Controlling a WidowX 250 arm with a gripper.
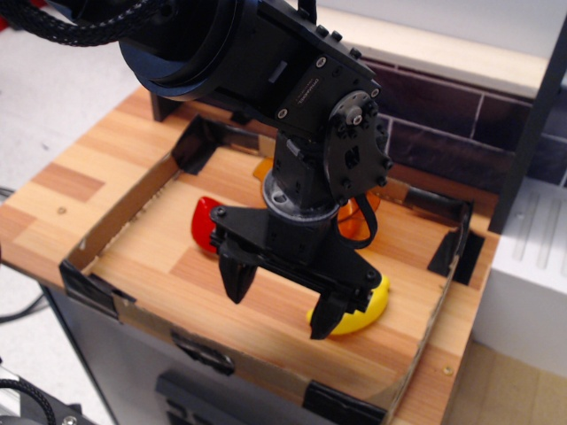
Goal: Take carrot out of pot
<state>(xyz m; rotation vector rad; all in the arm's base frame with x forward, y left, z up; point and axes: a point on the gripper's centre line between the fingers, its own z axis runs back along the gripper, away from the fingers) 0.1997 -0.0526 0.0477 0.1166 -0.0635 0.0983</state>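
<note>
The carrot cannot be made out anywhere; the arm covers most of the pot (361, 221), and whether the carrot lies inside it cannot be told. Only slivers of the pot show: an amber-orange translucent patch to the right of the arm's wrist and a smaller orange sliver to the left of it, toward the back of the tray. The gripper (282, 299) hangs over the middle of the tray with its two black fingers spread well apart and nothing between them, its tips pointing down toward the wooden floor. One finger (236, 276) stands on the left side, the other finger (330, 314) on the right, and this second one overlaps the yellow banana (365, 312) in the view; whether it touches the banana cannot be told. The banana lies near the tray's front right part. A red strawberry (205, 223) sits to the left, partly hidden behind the gripper's body. The tray (124, 217) is a shallow cardboard frame with low walls, held at the corners and edges with black tape, and it rests on a wooden table (62, 190) of light and darker planks. Behind the table runs a dark tiled wall (461, 133), and a black upright post (536, 115) stands at the right.
</note>
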